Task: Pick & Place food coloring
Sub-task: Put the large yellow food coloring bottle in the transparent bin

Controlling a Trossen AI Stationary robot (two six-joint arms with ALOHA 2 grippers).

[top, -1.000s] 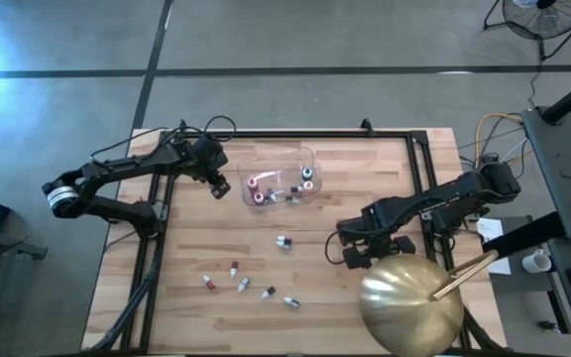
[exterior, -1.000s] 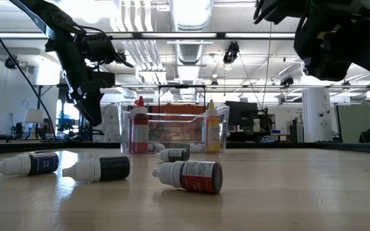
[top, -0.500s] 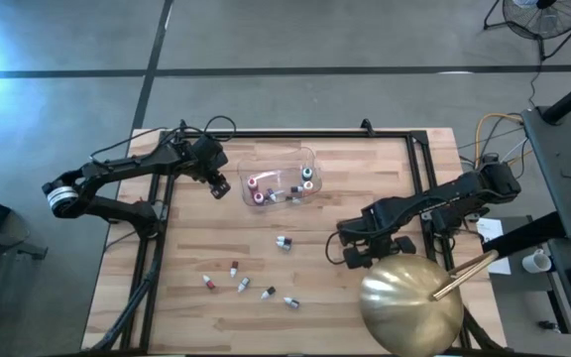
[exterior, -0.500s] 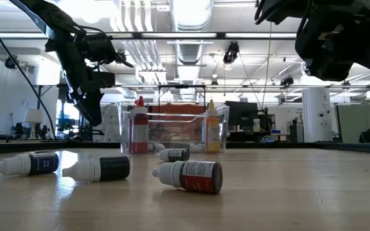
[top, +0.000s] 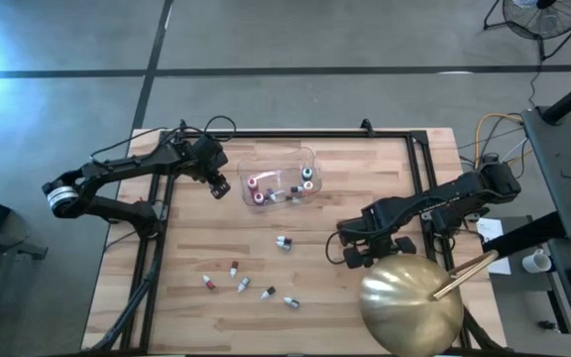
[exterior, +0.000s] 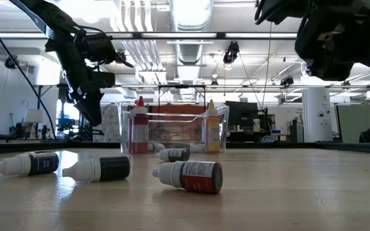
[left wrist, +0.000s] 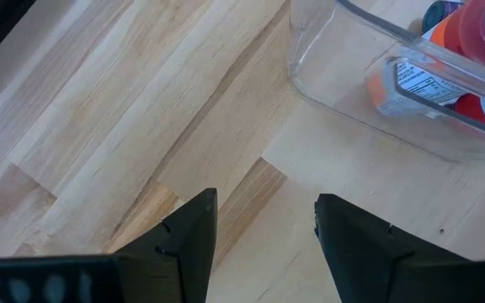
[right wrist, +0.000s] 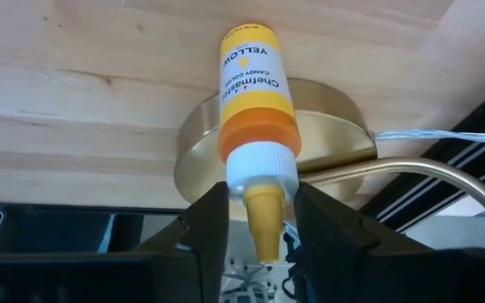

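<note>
Wooden tabletop point(top: 365, 178), pale butcher-block planks, stood on a grey concrete floor; the low view showed an open workshop behind it with ceiling ducts and strip lights, and a person seated at far right. A large gold dome point(top: 411, 302) sat at the near right corner.

A clear plastic tub point(top: 278, 177) stood toward the far side, left of centre. It held several food coloring bottles, among them a red-capped one point(exterior: 140, 125) and an orange-capped one point(exterior: 212, 125) standing upright.

More bottles lay loose on the near half of the tabletop: two side by side near the middle point(top: 284, 242) and a scattered group point(top: 242, 285) nearer the front edge. In the low view three of them lay on their sides in the foreground, the closest with a red-and-dark label point(exterior: 189, 176).

Left pincer point(top: 220, 186) hung just left of the tub, fingers spread and holding nothing, wood showing between them in the wrist view point(left wrist: 263, 231).

Right pincer point(right wrist: 259, 220) was at the right, just beside the dome, clamped around the white neck of a yellow bottle point(right wrist: 256, 114) with an orange collar.
</note>
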